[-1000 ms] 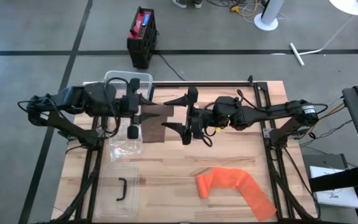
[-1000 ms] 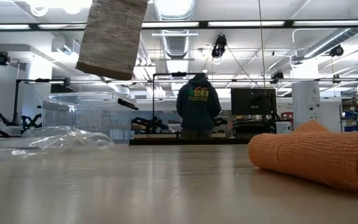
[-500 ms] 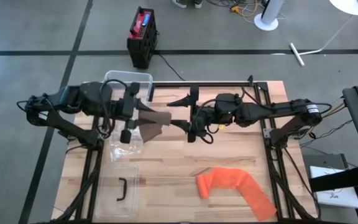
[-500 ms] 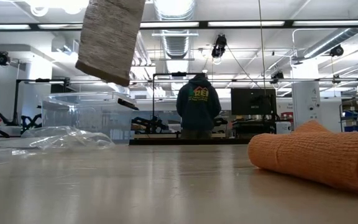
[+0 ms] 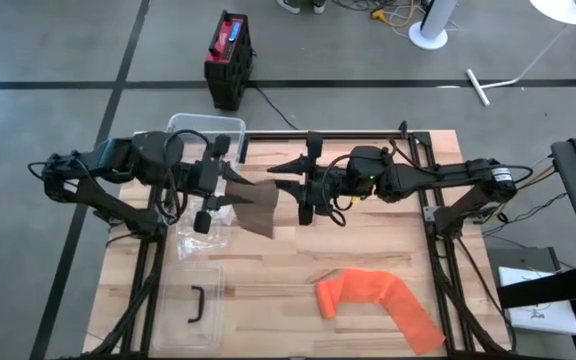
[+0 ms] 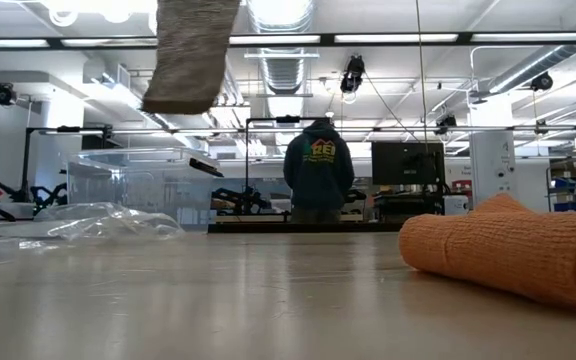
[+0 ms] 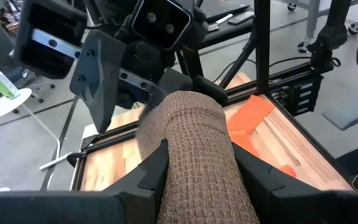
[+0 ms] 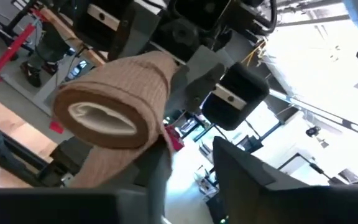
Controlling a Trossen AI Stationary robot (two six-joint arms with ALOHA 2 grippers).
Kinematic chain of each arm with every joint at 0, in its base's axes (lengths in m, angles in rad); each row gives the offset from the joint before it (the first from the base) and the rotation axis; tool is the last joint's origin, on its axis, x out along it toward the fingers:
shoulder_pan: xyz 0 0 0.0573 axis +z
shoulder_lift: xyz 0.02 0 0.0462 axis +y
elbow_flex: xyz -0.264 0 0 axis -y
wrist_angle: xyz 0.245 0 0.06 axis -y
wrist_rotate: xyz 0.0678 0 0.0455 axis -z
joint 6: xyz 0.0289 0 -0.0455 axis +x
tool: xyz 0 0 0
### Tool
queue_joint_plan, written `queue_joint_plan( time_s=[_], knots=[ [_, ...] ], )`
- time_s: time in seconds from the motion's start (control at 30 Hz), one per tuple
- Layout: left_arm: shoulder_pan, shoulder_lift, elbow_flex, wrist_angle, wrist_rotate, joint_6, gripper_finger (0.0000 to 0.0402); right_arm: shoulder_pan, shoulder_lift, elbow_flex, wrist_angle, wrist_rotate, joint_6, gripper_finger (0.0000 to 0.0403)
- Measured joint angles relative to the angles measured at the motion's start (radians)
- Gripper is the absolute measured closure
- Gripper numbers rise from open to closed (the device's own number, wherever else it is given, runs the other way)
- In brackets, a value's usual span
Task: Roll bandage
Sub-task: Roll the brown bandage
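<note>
Hanging above the table (image 5: 368, 250) in the high view, a brown bandage (image 5: 255, 205) spans between the left gripper (image 5: 220, 185) and right gripper (image 5: 303, 190); an orange bandage (image 5: 378, 300) lies near the table's front. In the low view, the brown strip dangles overhead. The left wrist view shows the left fingers (image 7: 151, 171) clamped on the roll. In the right wrist view, the right fingers' state cannot be told.

The brown bandage (image 5: 255, 203) is soft, with a bumpy woven look. It hangs up in the air above the desk (image 5: 368, 240), partly rolled into a fat tube with a loose flap hanging down. An orange bandage (image 5: 378, 300) lies flat on the desk, well apart.
</note>
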Motion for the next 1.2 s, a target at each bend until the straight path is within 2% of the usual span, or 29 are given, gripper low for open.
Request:
queue_joint_plan(
  time_s=[0.23,0.43,0.6,0.67,0.8,0.97,1.07,1.2],
  knots=[
    [0.0,0.008,0.0,-0.007,0.007,-0.008,0.0286,0.002,-0.002,0.0,-0.003,-0.009,-0.024,0.0395],
    [0.0,-0.004,-0.001,-0.029,0.001,-0.022,0.0286,-0.001,-0.026,-0.001,-0.007,0.009,0.048,0.0401],
    [-0.003,-0.017,-0.001,-0.033,0.012,-0.026,0.0286,-0.014,-0.032,-0.001,-0.021,0.104,0.085,0.0402],
    [-0.004,-0.017,-0.001,-0.034,0.014,-0.027,0.0286,-0.021,-0.032,-0.001,-0.055,0.096,0.084,0.0401],
    [-0.006,-0.017,-0.001,-0.032,0.014,-0.028,0.0286,-0.018,-0.03,-0.001,-0.137,0.025,-0.022,0.04],
    [-0.005,-0.017,-0.001,-0.007,0.013,-0.049,0.0286,0.017,-0.033,-0.001,-0.13,0.025,-0.086,0.0365],
    [-0.005,-0.018,-0.001,-0.006,0.013,-0.068,0.0286,0.02,-0.046,-0.001,-0.123,0.025,-0.024,0.0319],
    [-0.005,-0.018,-0.001,-0.004,0.011,-0.091,0.0286,0.009,-0.06,0.0,-0.122,0.017,0.159,0.0256]
  ],
)
